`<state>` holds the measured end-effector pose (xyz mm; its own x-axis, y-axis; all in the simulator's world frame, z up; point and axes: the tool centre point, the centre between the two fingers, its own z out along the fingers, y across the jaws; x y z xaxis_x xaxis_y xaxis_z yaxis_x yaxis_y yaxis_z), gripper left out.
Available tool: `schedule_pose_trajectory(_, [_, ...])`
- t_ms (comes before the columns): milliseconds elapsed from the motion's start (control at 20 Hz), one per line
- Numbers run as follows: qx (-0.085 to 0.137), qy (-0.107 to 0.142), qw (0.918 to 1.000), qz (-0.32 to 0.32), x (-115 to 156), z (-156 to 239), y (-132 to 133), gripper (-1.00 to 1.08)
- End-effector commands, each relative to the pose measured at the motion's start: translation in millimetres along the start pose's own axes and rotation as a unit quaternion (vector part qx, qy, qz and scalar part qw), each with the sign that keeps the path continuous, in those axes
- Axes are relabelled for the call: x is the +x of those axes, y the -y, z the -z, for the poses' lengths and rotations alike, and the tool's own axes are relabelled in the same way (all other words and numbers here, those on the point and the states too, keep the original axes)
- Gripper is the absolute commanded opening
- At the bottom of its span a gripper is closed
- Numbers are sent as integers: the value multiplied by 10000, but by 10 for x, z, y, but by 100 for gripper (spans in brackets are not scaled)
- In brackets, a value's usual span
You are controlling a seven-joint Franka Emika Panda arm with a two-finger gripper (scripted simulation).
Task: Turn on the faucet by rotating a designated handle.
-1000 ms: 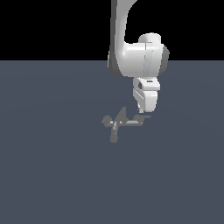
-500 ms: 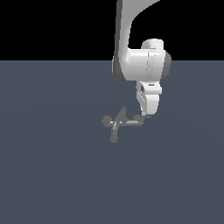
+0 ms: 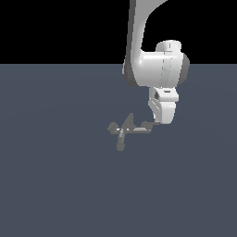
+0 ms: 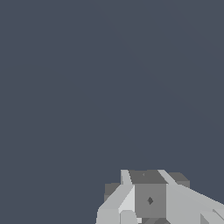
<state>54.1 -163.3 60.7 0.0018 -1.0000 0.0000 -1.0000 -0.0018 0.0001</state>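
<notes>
Since the earlier frames the arm has slid a little toward the exterior view's right, its wrist housing and upright link both shifted that way, while the gripper (image 3: 160, 121) has also moved that way and slightly lower and the faucet (image 3: 126, 130) has not visibly changed pose. Seen from the exterior view, the small grey faucet stands on the flat dark blue-grey floor (image 3: 55, 185), with a pointed peak at its middle, a short blobby arm on the exterior view's left, and a stubby spout reaching down toward the camera. Its handle (image 3: 141, 127), the longer thin bar, runs out toward the exterior view's right and ends in a slightly raised tip just below the gripper. The white gripper hangs nose-down from the bulky wrist, its lower end right at the handle's outer tip; whether it actually touches the tip cannot be told at this size. The fingers are not separately visible, so I cannot tell whether the pincer is released or clenched. The wrist view shows mostly bare floor, with blocky grey and white shapes (image 4: 151, 199) at one edge, too close and too cropped to name with confidence.
</notes>
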Motion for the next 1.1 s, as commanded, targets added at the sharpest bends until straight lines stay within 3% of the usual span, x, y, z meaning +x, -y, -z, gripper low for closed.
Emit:
schedule_pose_trajectory(0, [0,-1,10000,-3,45,1,-52,-100])
schedule_pose_trajectory(650, [1,0,10000,-3,20,1,-384,-100])
schedule_pose_trajectory(750, [78,-18,10000,7,25,-16,-282,-100])
schedule_pose_trajectory(1050, [43,-10,10000,2,-108,-9,-450,-100])
